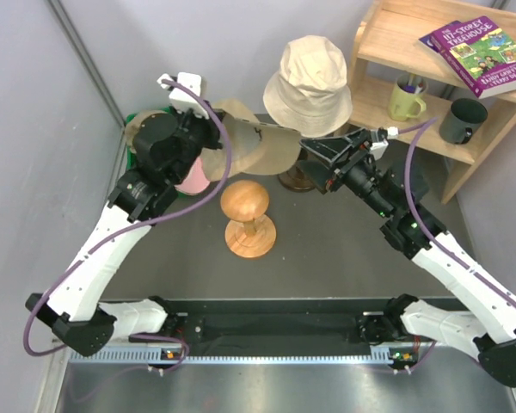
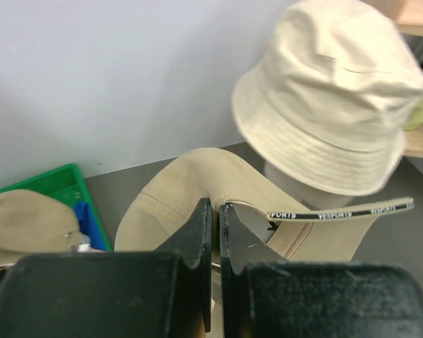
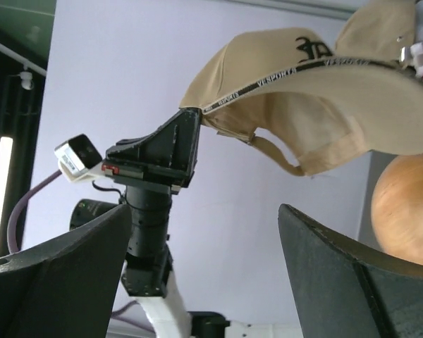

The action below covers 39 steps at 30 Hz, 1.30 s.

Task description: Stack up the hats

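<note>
My left gripper (image 1: 215, 131) is shut on the back edge of a tan baseball cap (image 1: 262, 142) and holds it in the air, above and behind the round-topped wooden stand (image 1: 248, 215). In the left wrist view the jaws (image 2: 215, 215) pinch the cap's fabric (image 2: 190, 183). A cream bucket hat (image 1: 308, 79) sits on the head form (image 2: 296, 189) just behind it. My right gripper (image 1: 316, 162) is open and empty, beside the cap's brim. The right wrist view shows the cap (image 3: 303, 84) above its open fingers (image 3: 204, 211). A pink cap (image 1: 192, 179) lies under my left arm.
A green bin (image 2: 56, 186) at the back left holds another tan cap (image 2: 21, 218) and a blue one (image 2: 88, 220). A wooden shelf (image 1: 396, 39) at the back right carries books, a green mug (image 1: 406, 101) and a dark mug (image 1: 463, 120). Grey walls stand close by.
</note>
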Tool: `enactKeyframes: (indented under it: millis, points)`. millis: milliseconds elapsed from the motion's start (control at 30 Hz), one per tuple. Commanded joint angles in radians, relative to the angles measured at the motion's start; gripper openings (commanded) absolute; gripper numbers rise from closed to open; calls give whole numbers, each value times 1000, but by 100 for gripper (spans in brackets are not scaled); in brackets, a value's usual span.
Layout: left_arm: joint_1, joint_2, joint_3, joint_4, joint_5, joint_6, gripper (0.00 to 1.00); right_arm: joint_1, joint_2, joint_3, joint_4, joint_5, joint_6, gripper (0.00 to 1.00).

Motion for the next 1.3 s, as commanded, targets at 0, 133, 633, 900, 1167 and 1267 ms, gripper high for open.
enactKeyframes:
  millis: [0,133,633,900,1167,1267]
  points:
    - [-123,4,11,114,-81,-4,0,33,16,-28,104,2,161,84]
    - [-233,20,6,132,-113,39,0,34,10,-95,164,4,224,84]
    - [-455,-60,-73,97,-144,148,0,34,-35,-332,275,31,406,76]
    - [-461,-115,-106,45,-175,157,0,34,-35,-370,340,51,419,32]
    - [-461,-184,-104,-68,-363,220,19,34,25,-309,471,44,315,0]
    - [-461,-239,-107,-143,-422,208,34,34,62,-270,476,16,224,0]
